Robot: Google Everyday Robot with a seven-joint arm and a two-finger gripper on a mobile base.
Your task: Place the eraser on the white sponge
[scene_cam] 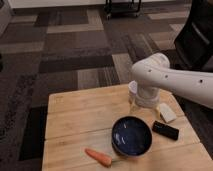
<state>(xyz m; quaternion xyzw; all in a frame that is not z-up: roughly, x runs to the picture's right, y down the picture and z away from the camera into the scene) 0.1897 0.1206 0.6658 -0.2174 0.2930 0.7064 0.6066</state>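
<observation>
The eraser lies just right of the bowl, with the sponge just behind it. The gripper hangs behind the bowl; its grip cannot be told.

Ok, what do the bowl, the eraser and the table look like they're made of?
Bowl: dark blue, faint sheen, likely glazed ceramic or plastic. Eraser: matte black block, probably rubber. Table: pale wood planks, visible seams. The gripper is hidden behind the white arm by the cup.
</observation>
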